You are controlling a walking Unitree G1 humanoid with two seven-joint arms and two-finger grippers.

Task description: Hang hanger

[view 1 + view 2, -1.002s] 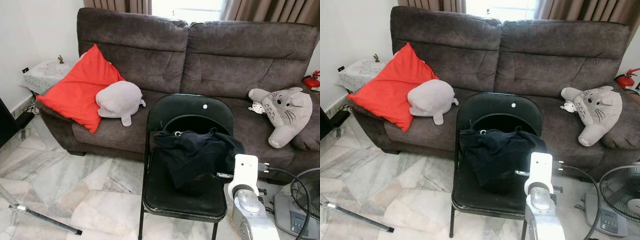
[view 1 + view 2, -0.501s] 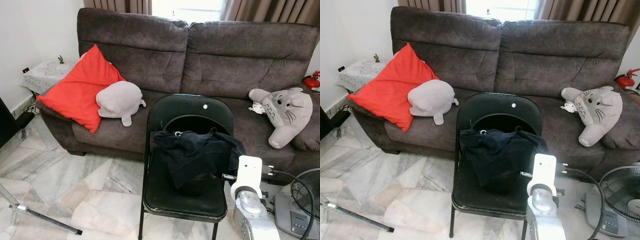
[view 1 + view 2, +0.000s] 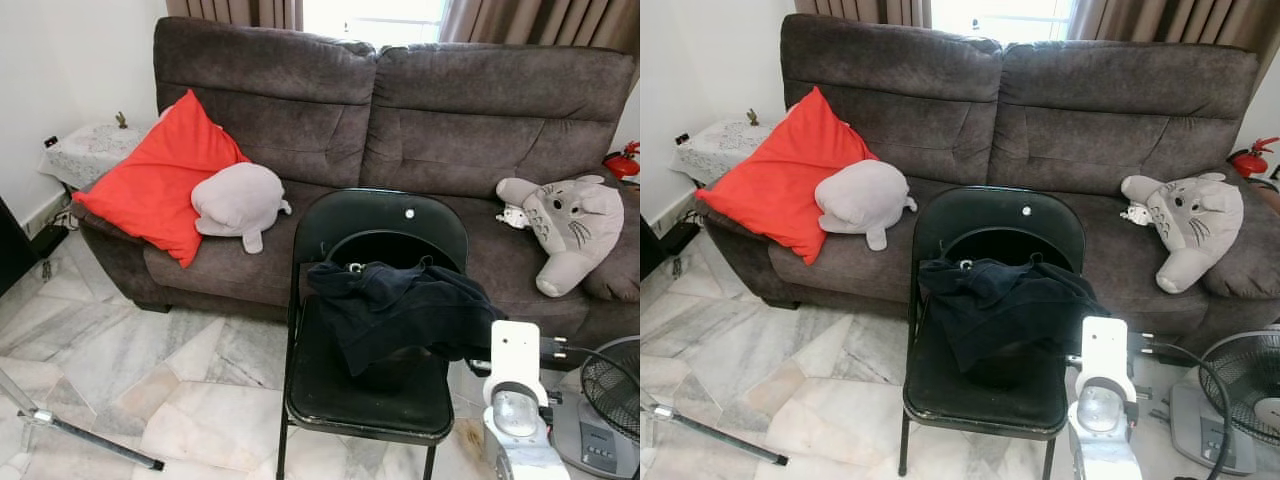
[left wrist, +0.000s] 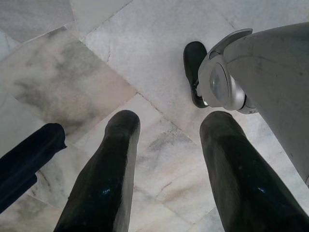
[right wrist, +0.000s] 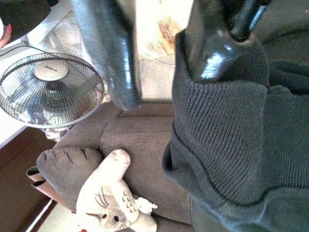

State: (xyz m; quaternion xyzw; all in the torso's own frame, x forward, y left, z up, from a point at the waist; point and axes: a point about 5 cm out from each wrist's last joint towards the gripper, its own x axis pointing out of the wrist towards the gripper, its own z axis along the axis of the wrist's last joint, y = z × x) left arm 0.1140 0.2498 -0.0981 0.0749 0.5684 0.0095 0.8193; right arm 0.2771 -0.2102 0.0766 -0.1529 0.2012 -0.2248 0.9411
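One right gripper [image 5: 159, 58], at the chair's [image 3: 370, 300] four o'clock, has pulled rightward, its fingers part-spread with one against the dark sweater's [image 3: 400, 310] cuff, stretching a sleeve off the seat, so the hanger [image 3: 354, 267] inside should follow.

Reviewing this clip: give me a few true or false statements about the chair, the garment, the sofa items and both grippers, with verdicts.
1. A dark knitted garment lies on the black folding chair. True.
2. The red cushion lies on the marble floor. False: it leans on the brown sofa.
3. The right gripper is at the garment's ribbed edge. True.
4. The left gripper grips a hanger. False: open, over bare floor.
5. A grey cat plush sits on the sofa. True.
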